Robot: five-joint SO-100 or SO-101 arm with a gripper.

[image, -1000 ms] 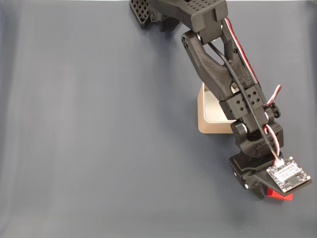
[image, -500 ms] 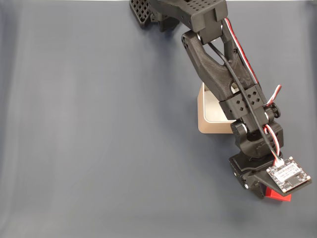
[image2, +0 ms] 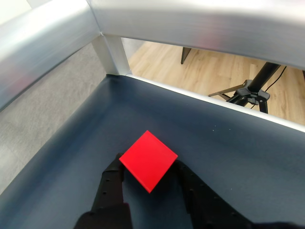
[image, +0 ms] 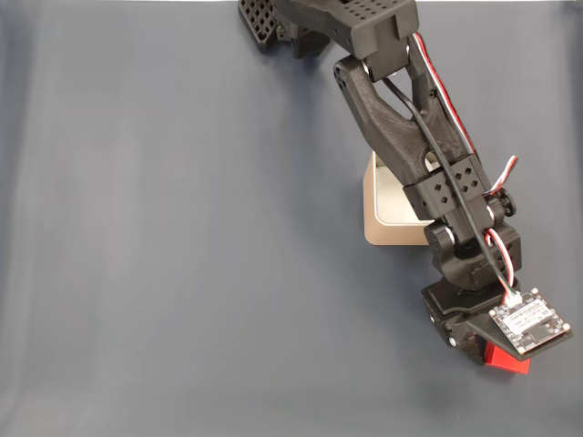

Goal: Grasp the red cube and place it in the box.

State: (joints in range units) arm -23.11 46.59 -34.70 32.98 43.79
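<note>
In the fixed view the black arm (image: 401, 118) is stretched from the top edge down toward the lower right of the dark blue table (image: 182, 237), its forearm passing over the beige box (image: 378, 214), whose right part is hidden beneath it. In the wrist view the gripper (image2: 148, 171) is seen closed on the red cube (image2: 148, 161), one finger (image2: 114, 177) at each side. In the fixed view the cube (image: 506, 363) is found near the table's lower right, well apart from the box.

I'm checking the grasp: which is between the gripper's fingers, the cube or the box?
The red cube: it sits between the gripper fingers, while the beige box lies apart, under the arm.
</note>
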